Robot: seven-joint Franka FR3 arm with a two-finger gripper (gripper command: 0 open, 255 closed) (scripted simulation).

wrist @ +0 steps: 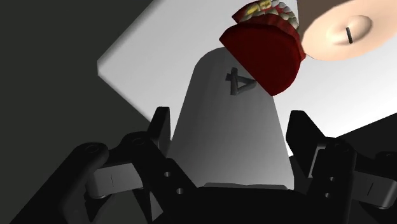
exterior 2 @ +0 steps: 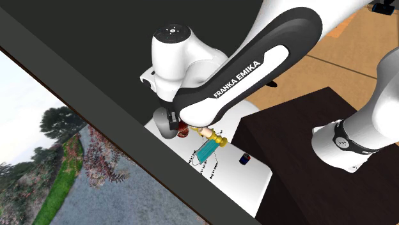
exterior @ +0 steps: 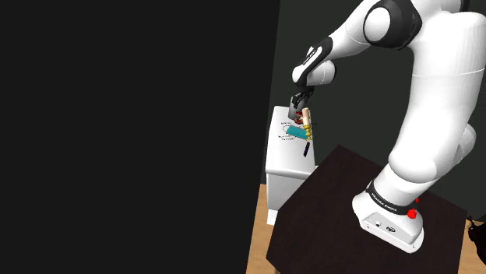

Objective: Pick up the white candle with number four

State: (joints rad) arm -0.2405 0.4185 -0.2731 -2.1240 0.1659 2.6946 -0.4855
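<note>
The white candle (wrist: 229,133) carries a dark "4" on its side and stands on the white table (wrist: 159,44). It lies deep between my gripper's (wrist: 232,114) two black fingers and reaches past their tips. The gripper is open, with a narrow gap left on each side of the candle. In the shoulder view the gripper (exterior: 298,117) hangs low over the far end of the white table (exterior: 288,159), and the candle shows as a grey shape below the hand there.
A dark red object (wrist: 267,57) touches the candle's far end, and a beige round candle with a wick (wrist: 340,30) sits beside it. A teal item (exterior 2: 206,152) and a small dark blue item (exterior 2: 243,159) lie further along the table. The dark stand (exterior: 335,202) adjoins it.
</note>
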